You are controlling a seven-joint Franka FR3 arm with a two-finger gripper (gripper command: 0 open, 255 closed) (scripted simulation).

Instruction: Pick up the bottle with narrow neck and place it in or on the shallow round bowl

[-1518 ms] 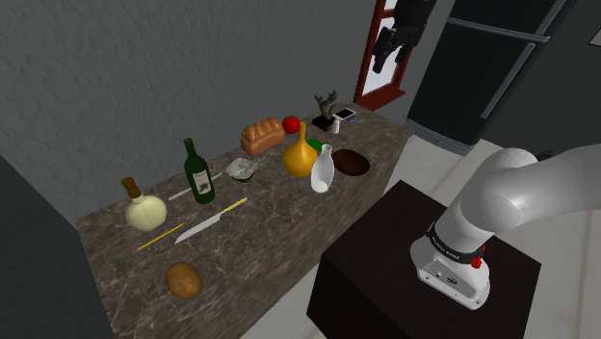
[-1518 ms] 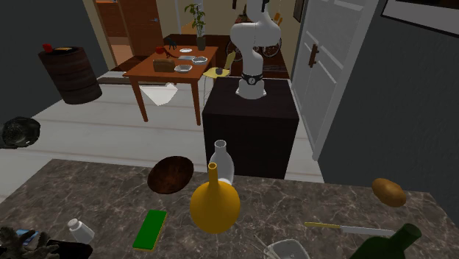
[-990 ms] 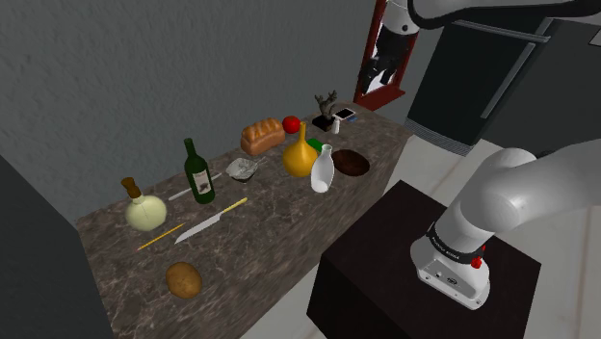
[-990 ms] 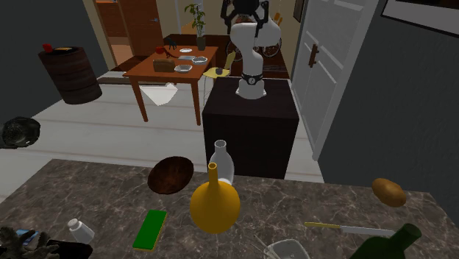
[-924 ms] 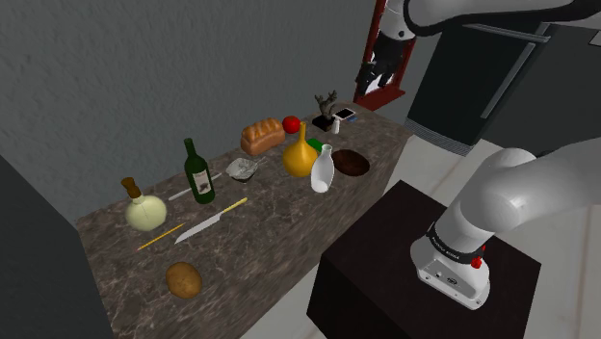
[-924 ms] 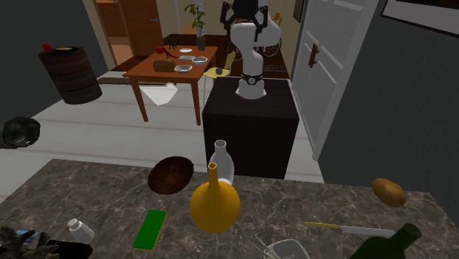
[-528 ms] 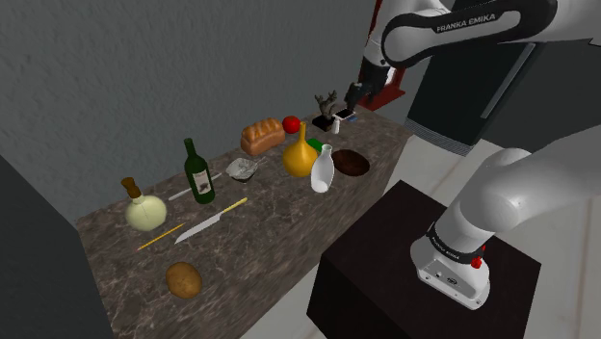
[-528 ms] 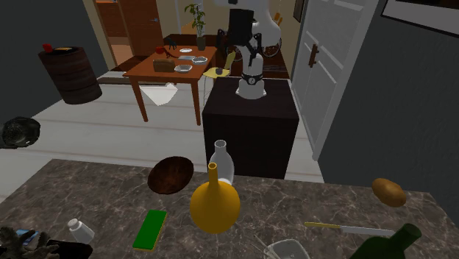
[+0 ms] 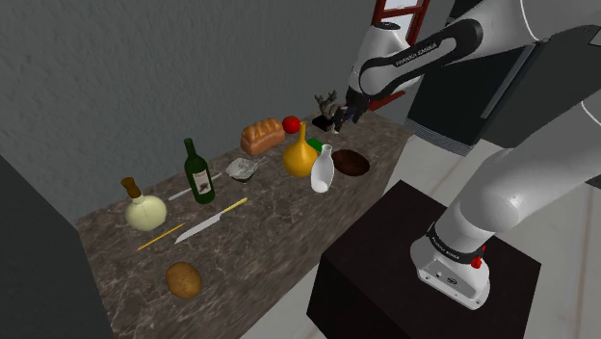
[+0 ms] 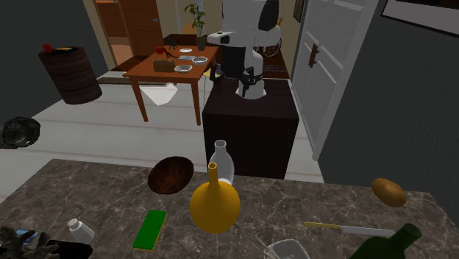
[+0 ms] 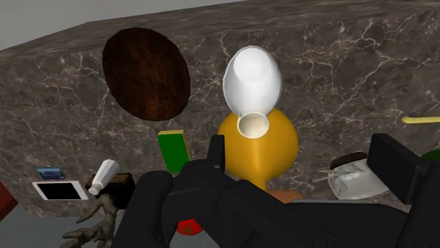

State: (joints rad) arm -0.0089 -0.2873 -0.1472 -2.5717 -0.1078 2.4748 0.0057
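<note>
An orange-yellow bottle with a round belly and a long narrow neck stands upright on the dark marble counter. Beside it is a white vase. The shallow dark brown bowl lies just past the vase, near the counter's edge. My gripper hangs open and empty on my stand's side of the counter, not yet over it. In the wrist view the bottle's mouth is hidden behind the gripper.
Further along the counter are a green wine bottle, a corked pale flask, a knife, a potato, bread and a tomato. A green card and a glass bowl flank the bottle. My stand is beside the counter.
The arm has swung down from high by the red window, still short of the counter. The gripper stayed open; nothing on the counter moved.
</note>
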